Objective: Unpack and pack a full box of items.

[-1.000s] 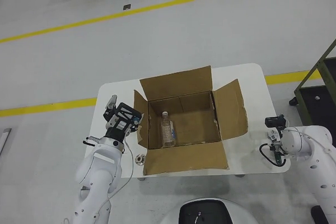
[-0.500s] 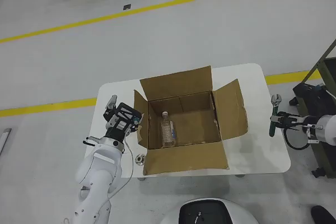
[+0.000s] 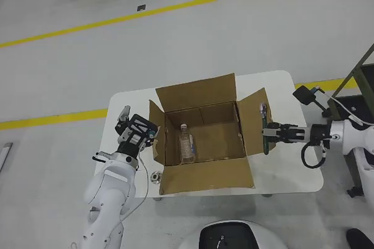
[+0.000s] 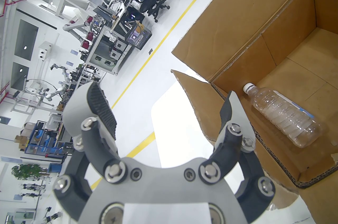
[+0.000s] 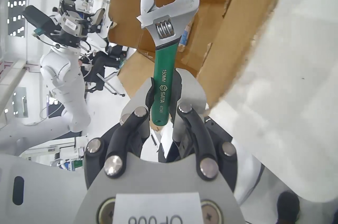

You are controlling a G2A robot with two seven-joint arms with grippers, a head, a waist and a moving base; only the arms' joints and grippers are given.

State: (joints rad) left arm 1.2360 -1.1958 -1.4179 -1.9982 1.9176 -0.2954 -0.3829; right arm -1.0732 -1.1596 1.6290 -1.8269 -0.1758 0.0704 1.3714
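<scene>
The wrench [image 5: 165, 21] is gripped by its green handle in the right tool [image 5: 163, 101], which is closed on it. It is held above the flap of the box [image 3: 199, 93] on that arm's side, not yet over the cavity. The left tool [image 4: 162, 93] is spread wide and empty, just beside the opposite flap. The wrench should be carried past the flap and lowered onto the bare box floor, apart from the bottle [image 3: 186, 144] lying toward the left arm's side, before the grip is released.

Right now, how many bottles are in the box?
1: the bottle lies on the box floor, by the wall nearest the left gripper. None seems hidden.
</scene>
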